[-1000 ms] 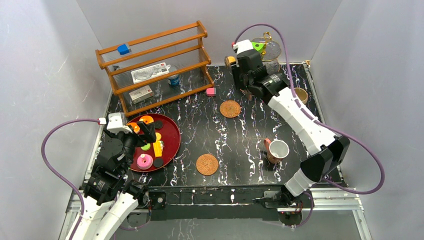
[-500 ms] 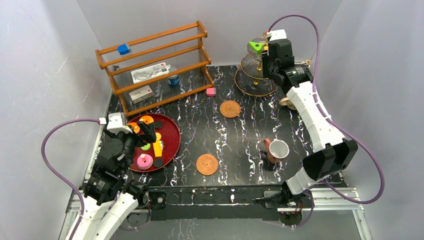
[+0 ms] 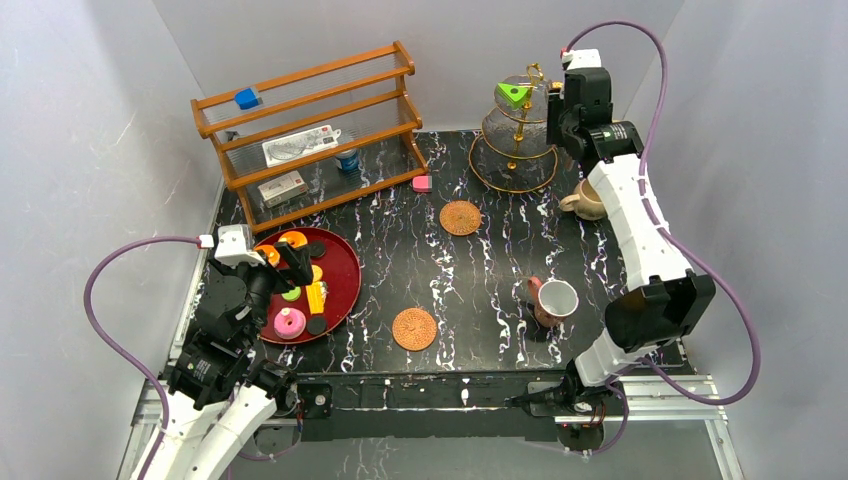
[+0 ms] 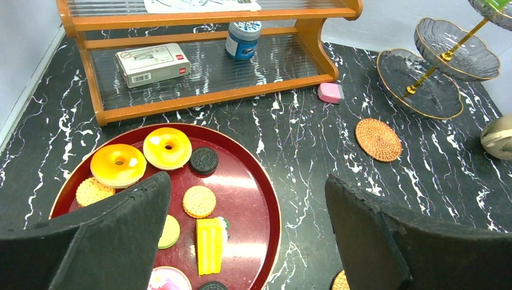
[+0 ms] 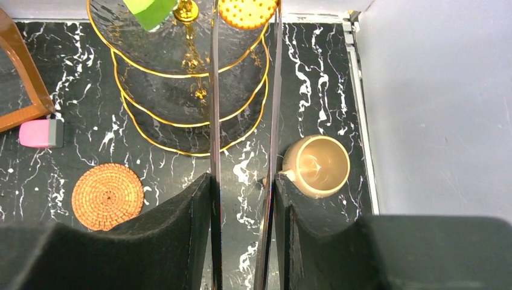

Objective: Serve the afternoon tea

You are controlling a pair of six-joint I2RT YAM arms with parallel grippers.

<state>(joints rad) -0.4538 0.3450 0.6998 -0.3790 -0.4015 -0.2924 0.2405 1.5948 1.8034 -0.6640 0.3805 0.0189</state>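
While tongs (image 5: 213, 121) point toward stand (image 5: 151, 90), cookie (image 5: 247, 9) pinched

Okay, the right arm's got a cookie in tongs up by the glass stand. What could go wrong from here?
1. The right gripper holds the cookie only by the tips of thin tongs; it could slip and drop past the tiered stand.
2. The green wedge sits close beside the cookie; a sideways nudge might knock it off.
3. The beige mug stands right by that arm, so lowering could bump it.
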